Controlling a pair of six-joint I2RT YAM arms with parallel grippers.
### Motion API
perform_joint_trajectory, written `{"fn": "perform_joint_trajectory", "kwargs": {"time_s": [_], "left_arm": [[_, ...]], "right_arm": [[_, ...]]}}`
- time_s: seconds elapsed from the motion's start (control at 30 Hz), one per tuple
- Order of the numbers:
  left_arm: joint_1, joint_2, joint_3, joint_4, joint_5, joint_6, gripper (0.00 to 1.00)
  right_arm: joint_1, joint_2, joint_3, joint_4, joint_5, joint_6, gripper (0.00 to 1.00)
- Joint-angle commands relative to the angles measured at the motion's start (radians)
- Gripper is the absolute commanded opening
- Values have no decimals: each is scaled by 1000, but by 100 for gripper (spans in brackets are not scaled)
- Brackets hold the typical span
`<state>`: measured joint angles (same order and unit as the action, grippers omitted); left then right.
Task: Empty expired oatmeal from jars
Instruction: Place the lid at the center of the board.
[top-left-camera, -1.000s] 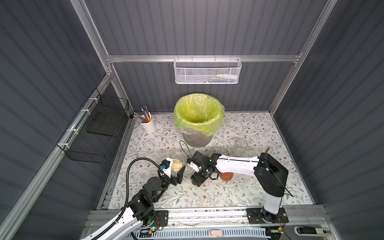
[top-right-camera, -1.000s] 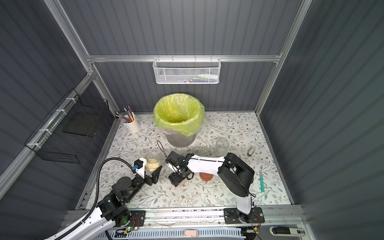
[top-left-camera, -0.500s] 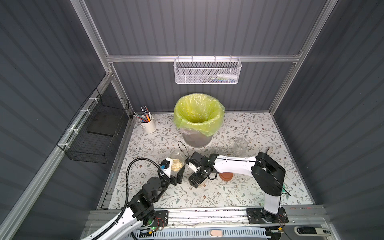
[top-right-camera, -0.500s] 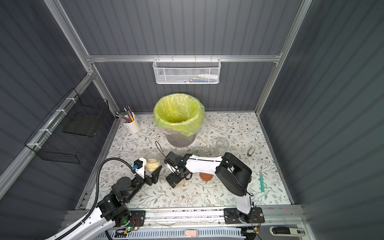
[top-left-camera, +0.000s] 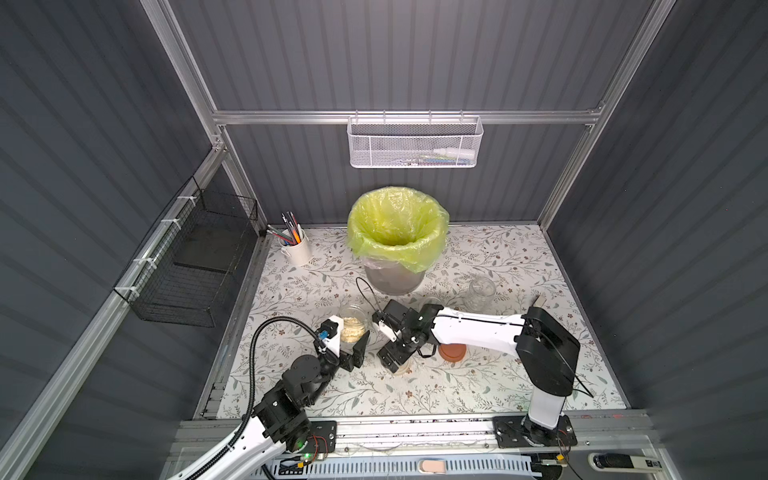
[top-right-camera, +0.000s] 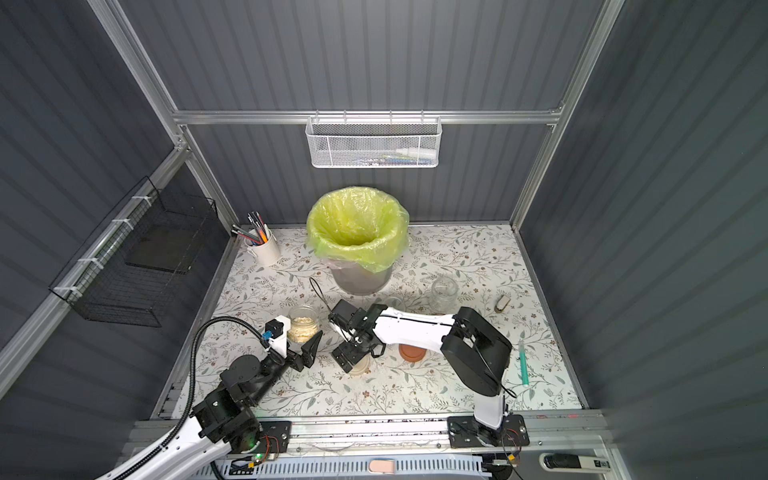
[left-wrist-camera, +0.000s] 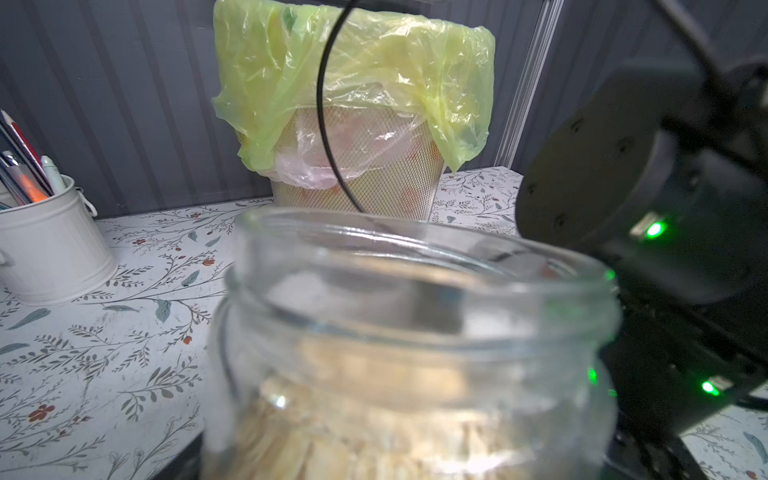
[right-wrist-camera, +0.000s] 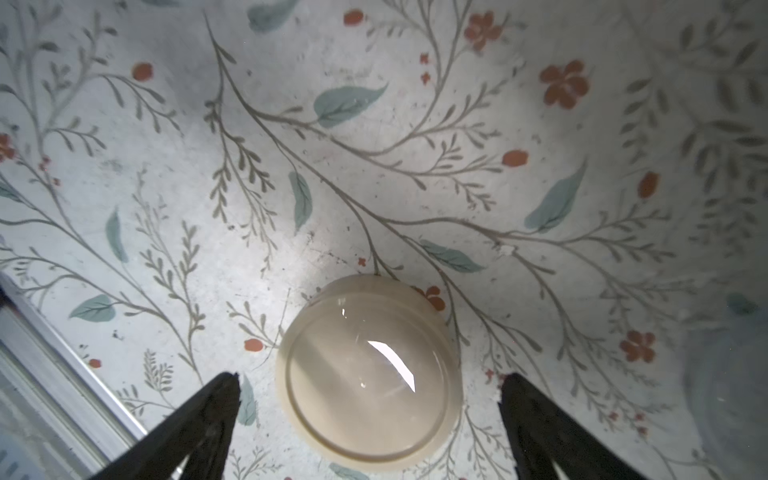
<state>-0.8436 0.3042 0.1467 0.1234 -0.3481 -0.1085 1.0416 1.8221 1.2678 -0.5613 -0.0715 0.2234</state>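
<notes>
Left jaws grasp the open jar (top-left-camera: 354, 327) upright, mouth skyward (right jaws released astride cream lid (right-wrist-camera: 370, 374)).

Rear-centre of desk (top-left-camera: 498, 386): bin (top-left-camera: 390, 282) is set, pen cup (top-left-camera: 296, 249) left of it. Front-left of bin, filled jar (top-left-camera: 353, 328) is seated between fingers of left pincer (top-left-camera: 348, 340). One lid (right-wrist-camera: 365, 365) is laid on desk between fingers of right pincer (right-wrist-camera: 370, 379) (not touched); second lid (top-left-camera: 452, 353) just right, empty jar (top-left-camera: 482, 293) behind that.

I saw a grey bin (top-left-camera: 390, 279), lined with a yellow-green bag (top-left-camera: 401, 248), at the back of the floral mat (top-left-camera: 478, 386), a white pen cup (top-left-camera: 297, 253) near it — and a mesh basket (top-left-camera: 415, 145) on the rail (top-left-camera: 291, 117) above.
</notes>
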Motion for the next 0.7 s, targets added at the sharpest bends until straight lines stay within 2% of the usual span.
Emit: {"fn": "perform_joint_trajectory", "kwargs": {"time_s": [0.0,0.17,0.3,0.57,0.67], "left_arm": [[-3,-34,62,8,4,12,13],[-3,-48,89,-16,2,18,13],[-3,-33,111,-14,-20,32,13],[-2,105,209,27,-9,97,13],[-2,148,237,53,-13,137,15]], "right_arm": [[2,-41,33,-17,28,-9,99],[4,-72,26,-26,-9,-15,99],[3,-116,19,-36,18,-1,99],[5,-224,107,-150,-12,71,99],[6,-301,75,-143,-18,83,99]]}}
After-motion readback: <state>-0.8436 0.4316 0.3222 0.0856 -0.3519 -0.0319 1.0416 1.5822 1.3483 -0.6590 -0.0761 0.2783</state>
